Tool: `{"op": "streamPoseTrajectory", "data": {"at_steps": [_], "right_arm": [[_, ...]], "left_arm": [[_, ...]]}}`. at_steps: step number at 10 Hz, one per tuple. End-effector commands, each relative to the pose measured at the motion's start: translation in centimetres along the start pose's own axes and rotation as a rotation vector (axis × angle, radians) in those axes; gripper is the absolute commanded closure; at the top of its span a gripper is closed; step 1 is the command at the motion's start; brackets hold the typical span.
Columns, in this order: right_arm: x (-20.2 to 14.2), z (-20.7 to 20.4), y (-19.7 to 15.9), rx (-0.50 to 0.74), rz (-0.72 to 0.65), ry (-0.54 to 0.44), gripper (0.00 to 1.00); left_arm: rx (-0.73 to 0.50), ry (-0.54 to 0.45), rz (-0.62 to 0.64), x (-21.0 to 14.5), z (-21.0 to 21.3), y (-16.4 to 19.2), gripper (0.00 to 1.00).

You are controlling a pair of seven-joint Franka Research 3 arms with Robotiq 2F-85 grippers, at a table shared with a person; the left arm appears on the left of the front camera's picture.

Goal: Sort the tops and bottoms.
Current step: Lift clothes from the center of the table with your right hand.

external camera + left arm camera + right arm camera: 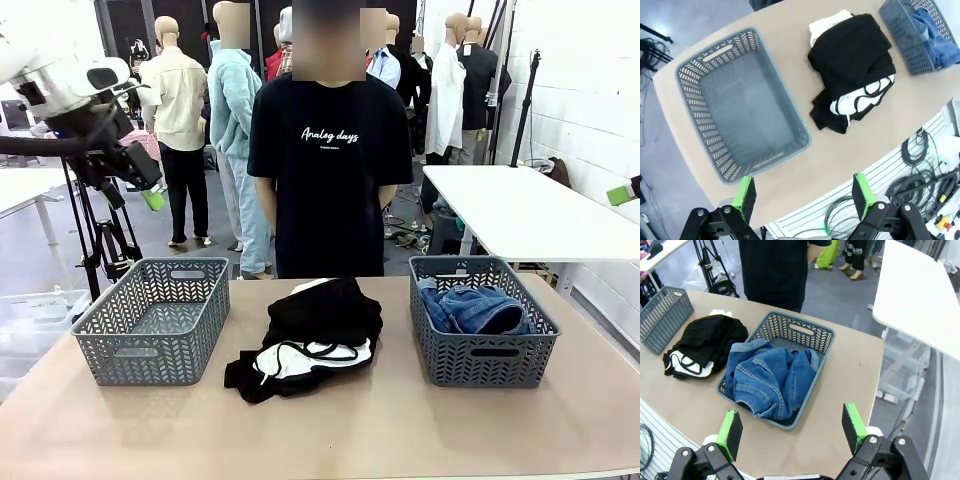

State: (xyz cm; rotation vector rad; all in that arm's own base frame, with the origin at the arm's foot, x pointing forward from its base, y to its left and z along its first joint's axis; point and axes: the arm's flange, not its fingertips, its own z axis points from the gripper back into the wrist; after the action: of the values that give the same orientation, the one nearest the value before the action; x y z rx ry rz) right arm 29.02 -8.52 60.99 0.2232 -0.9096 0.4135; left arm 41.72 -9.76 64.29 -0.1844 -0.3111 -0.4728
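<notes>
A heap of black and white clothes (pixel 310 335) lies mid-table between two grey baskets; it also shows from above (pixel 852 75) and from the right (pixel 702 345). The left basket (pixel 150 360) holds nothing, as its bare floor shows (pixel 740 115). In the right basket (pixel 490 362) lies blue denim (pixel 770 380). My left gripper (pixel 802 197) hangs open high over the table's near left edge, nothing between its green pads (pixel 744 195). My right gripper (pixel 792 432) is open too, high above the near side of the denim basket (pixel 800 329).
A person in a black T-shirt (pixel 330 170) stands at the far edge behind the heap, arms behind their back. A white table (pixel 530 205) stands back right, a black tripod (pixel 105 240) back left. Bare tabletop (pixel 330 430) runs along the near side.
</notes>
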Motion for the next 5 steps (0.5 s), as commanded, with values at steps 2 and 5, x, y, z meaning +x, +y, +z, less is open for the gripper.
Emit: {"op": "streamPoseTrajectory", "data": {"at_steps": [2, 5], "right_arm": [[0.0, -0.2, 0.0, 0.003, 0.001, 0.001, 0.0], [0.0, 0.0, 0.0, 0.0, 0.0, 0.0, 0.0]], "left_arm": [[0.075, 0.132, -0.075, 0.0, -0.3, -0.5, 0.0], [0.032, 0.065, -0.045, -0.6, -0.3, -0.4, 0.0]]}}
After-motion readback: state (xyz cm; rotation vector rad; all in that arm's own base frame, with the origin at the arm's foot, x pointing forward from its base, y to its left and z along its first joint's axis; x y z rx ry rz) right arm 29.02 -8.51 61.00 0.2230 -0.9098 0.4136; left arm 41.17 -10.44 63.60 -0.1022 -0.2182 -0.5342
